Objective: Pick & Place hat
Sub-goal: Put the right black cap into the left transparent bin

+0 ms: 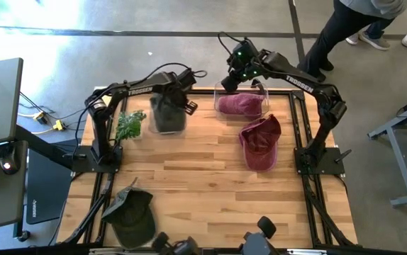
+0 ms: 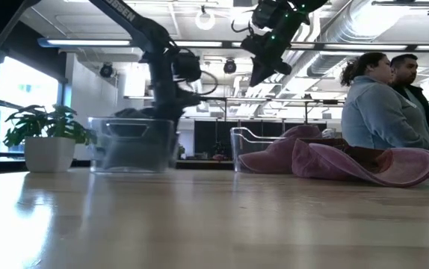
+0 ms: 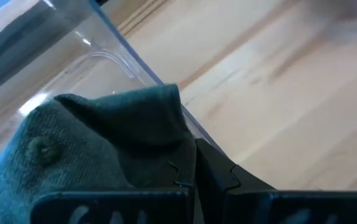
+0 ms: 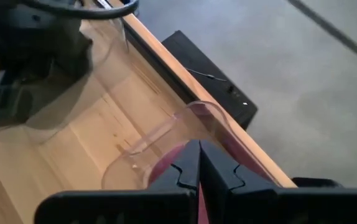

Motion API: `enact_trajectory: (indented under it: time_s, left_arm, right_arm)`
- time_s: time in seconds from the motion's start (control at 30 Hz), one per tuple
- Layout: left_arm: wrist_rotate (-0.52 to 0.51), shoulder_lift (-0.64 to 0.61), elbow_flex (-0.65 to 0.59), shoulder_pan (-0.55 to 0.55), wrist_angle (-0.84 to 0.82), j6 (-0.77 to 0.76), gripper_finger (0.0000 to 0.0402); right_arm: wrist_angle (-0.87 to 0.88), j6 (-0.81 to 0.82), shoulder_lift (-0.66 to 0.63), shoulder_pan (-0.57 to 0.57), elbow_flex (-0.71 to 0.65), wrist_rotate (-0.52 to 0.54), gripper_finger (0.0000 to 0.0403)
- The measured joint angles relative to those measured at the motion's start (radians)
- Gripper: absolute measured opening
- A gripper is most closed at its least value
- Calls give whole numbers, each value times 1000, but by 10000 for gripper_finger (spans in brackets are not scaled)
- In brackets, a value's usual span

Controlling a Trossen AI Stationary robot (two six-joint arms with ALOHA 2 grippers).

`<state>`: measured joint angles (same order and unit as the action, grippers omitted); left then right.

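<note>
Wood planks are making up the table [image 1: 203, 191], and on it the hats are lying in several places: a dark green hat [image 1: 166, 112] is sitting inside a clear bin [image 1: 168, 124] near the far edge on the left side, and the left claw [image 1: 182, 95] is reaching down into that bin. In the left wrist view its fingers [image 3: 216, 177] are pressing together on a fold of the green fabric [image 3: 104, 149], so the claw is clamping the hat. A maroon hat [image 1: 240, 105] is resting in a second clear bin [image 1: 264, 92] near the far edge toward the right side, and the right claw [image 1: 233, 79] is hovering just above that bin's far-left corner; its fingers [image 4: 197, 168] are closed against each other with nothing between them. A second maroon cap [image 1: 260, 142] is lying open on the wood just beside that bin, nearer the right edge. Another dark green cap [image 1: 129, 212] is lying near the front-left corner. A small potted plant [image 1: 129, 125] is standing just beside the left bin, toward the left edge. Beyond the far-right corner, two people [image 2: 386, 97] are standing on the grey floor.
</note>
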<state>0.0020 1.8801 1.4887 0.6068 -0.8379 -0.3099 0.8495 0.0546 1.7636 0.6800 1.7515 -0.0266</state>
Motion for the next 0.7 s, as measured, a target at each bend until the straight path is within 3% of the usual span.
enact_trajectory:
  time_s: [0.2, 0.5, 0.6, 0.7]
  left_arm:
    - [49, 0, 51, -53, 75, -1, 0]
    - [71, -1, 310, -15, -242, 19, 0]
    - [160, -2, 320, 10, -318, 37, 0]
    - [185, -1, 289, 10, -281, 29, 0]
  right_arm:
    - [14, -19, -54, 9, 0, 60, 0]
    - [30, -32, -69, 34, 0, 62, 1]
    - [31, -35, -69, 33, 0, 61, 0]
    - [31, -37, -69, 33, 0, 61, 0]
